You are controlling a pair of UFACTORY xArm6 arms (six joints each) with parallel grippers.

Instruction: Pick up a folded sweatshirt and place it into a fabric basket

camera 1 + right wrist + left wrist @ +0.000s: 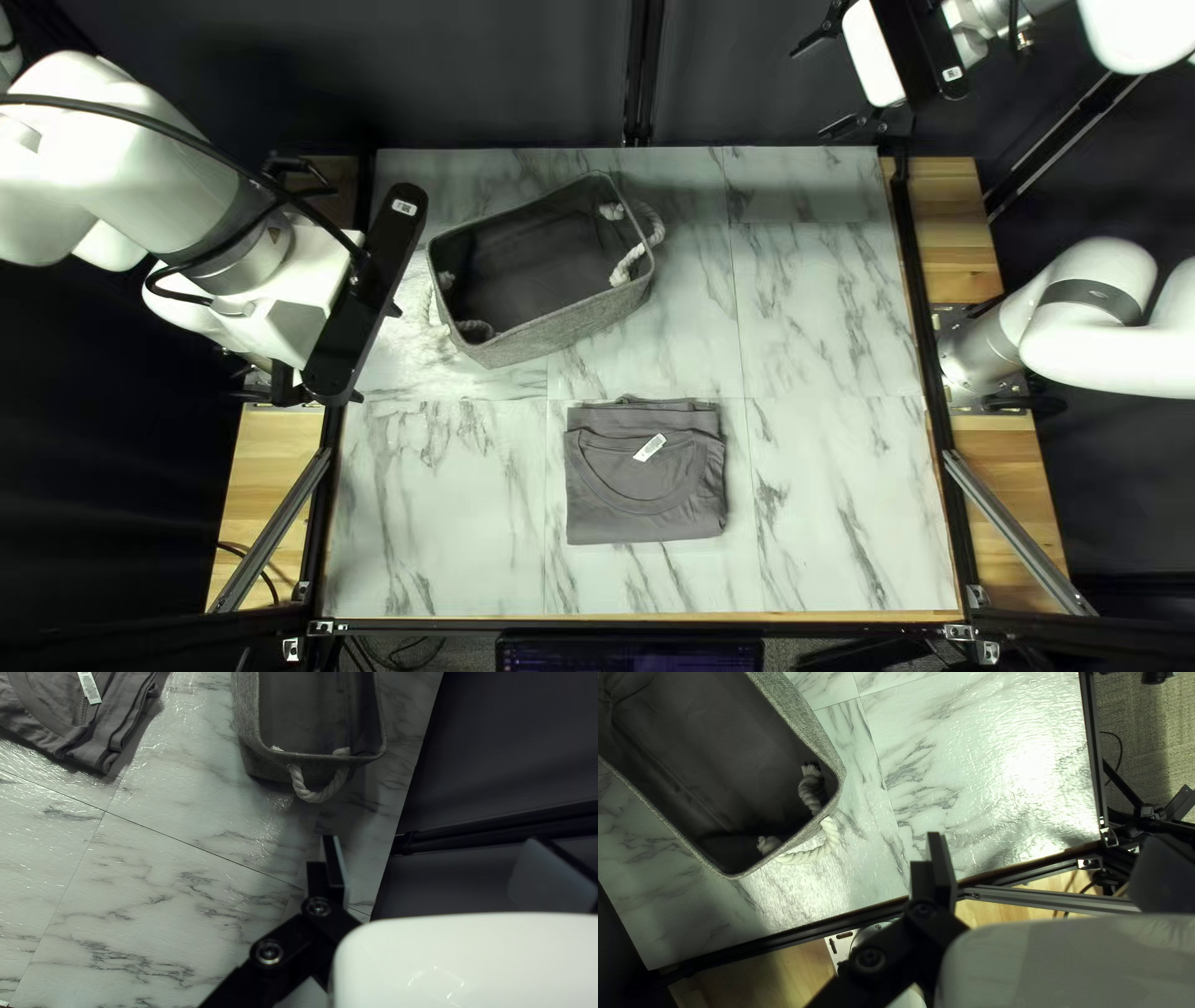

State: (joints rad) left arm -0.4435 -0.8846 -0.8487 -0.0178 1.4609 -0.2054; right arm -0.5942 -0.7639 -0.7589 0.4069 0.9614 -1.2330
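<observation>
The folded grey sweatshirt lies flat on the table below the grey fabric basket in the top left view. My left gripper is raised left of the basket, its fingertips hidden there. My right gripper hangs beyond the table's far edge with spread fingers. In the left wrist view, my left gripper is open and empty, with the basket ahead and to one side. The right wrist view shows my right gripper open and empty, the basket and sweatshirt ahead.
Rope handles stick out at both basket ends. The marble-patterned table has a dark frame, with metal struts at its near corners. A dark curtain hangs behind the far edge.
</observation>
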